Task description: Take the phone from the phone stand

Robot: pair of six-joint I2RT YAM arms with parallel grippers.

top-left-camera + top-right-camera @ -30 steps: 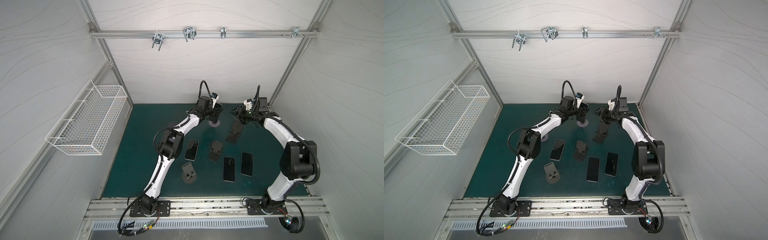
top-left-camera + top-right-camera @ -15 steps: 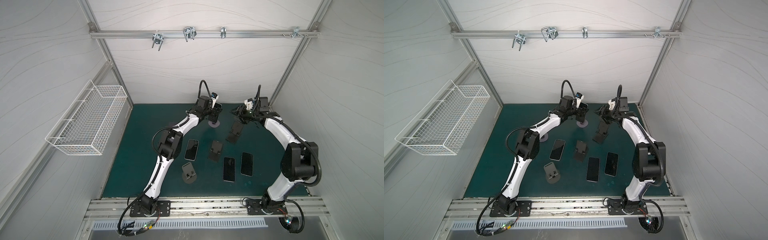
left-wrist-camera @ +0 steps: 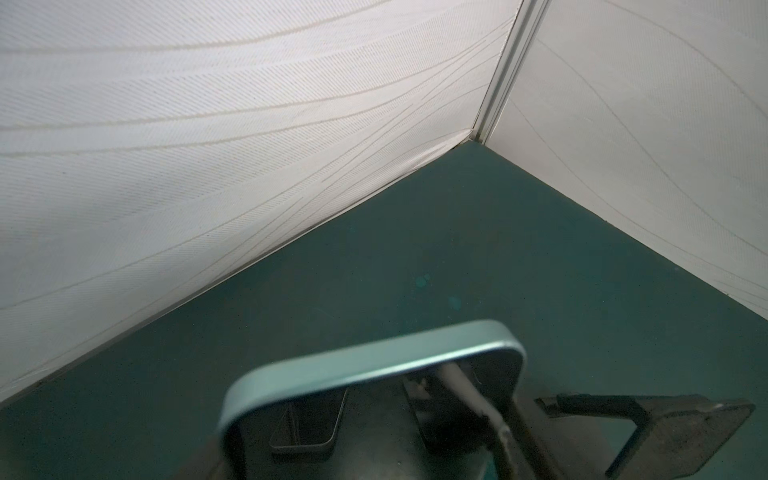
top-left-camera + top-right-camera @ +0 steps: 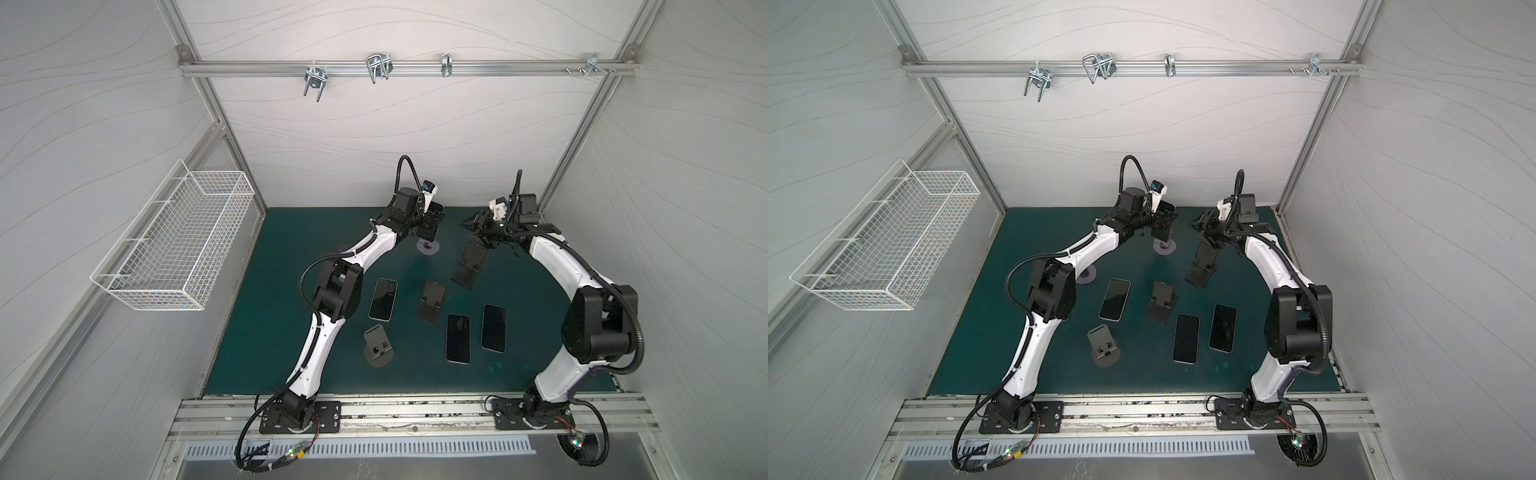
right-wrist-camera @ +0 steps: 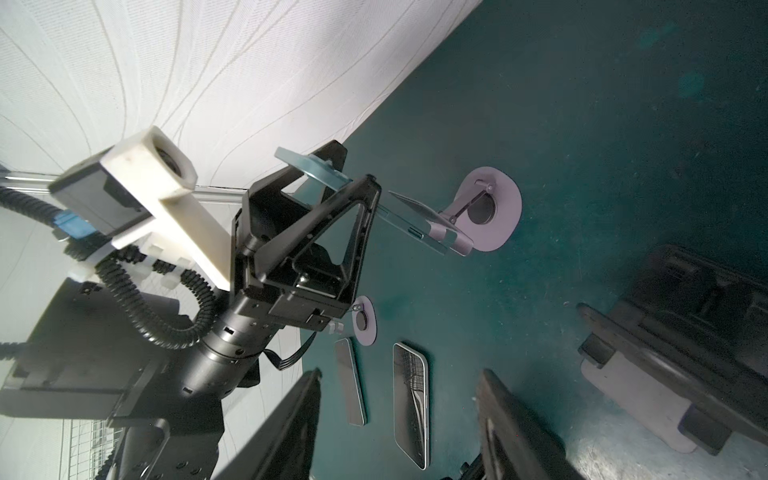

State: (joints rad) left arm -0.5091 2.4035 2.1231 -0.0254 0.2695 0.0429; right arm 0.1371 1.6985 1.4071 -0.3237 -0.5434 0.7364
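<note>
Here the phone is clamped across its edges by the jaws of the left gripper, its lower end already clear of the phone stand, lifted off the lip. The right gripper is held aside, jaws parted and empty.

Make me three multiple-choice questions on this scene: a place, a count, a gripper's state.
1. The wire basket hangs on: A the left arm's side wall; B the back wall; C the right arm's side wall.
2. Phones lying flat on the mat: A two; B three; C five.
3. The left gripper is: A open; B shut on the phone lifted from the stand; C shut on a black stand.
Answers: A, it hangs there; B, three lie there; B, it clamps the phone's edges.
</note>
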